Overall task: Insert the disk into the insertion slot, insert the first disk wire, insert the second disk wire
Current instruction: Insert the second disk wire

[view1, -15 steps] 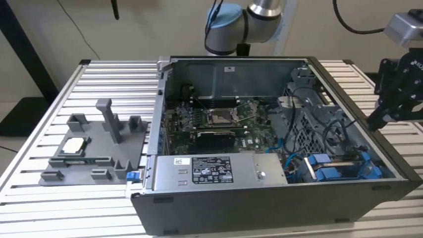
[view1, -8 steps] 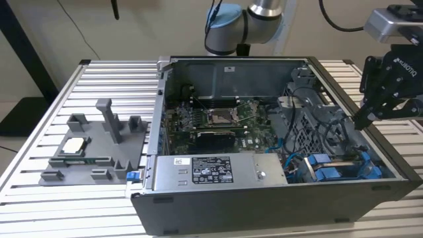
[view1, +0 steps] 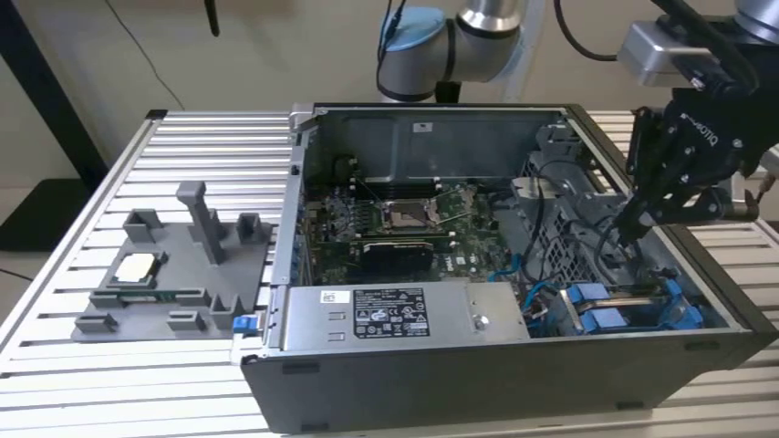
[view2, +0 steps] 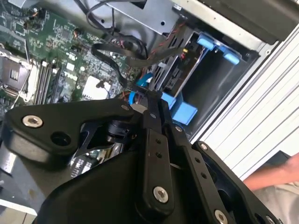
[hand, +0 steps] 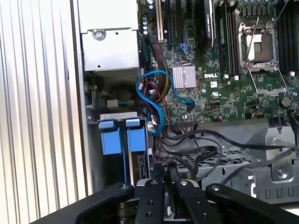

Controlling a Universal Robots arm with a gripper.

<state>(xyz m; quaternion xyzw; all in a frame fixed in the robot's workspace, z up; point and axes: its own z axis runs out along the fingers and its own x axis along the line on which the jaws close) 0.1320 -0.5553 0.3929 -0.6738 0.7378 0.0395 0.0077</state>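
The disk sits in the insertion slot (view1: 570,260) at the case's front corner, on the exterior view's right. Its blue carrier tabs (view1: 599,312) (hand: 135,139) (view2: 183,111) face up out of the grey bay. My gripper (view1: 628,226) reaches down into the case just above that bay, with its fingers closed together. In both wrist views the fingertips (view2: 152,95) (hand: 157,171) pinch the end of a black disk wire (view2: 122,52) (hand: 196,154). That wire loops over the perforated bay wall (hand: 219,161). The connector itself is hidden between the fingers.
A grey labelled power-supply box (view1: 389,315) lies along the case front, with the motherboard (view1: 402,219) behind it. A blue cable (hand: 159,93) curls between them and the bay. A grey fixture plate (view1: 171,274) rests on the slatted table (view1: 122,383). A person's arm (view2: 273,175) shows beside the case.
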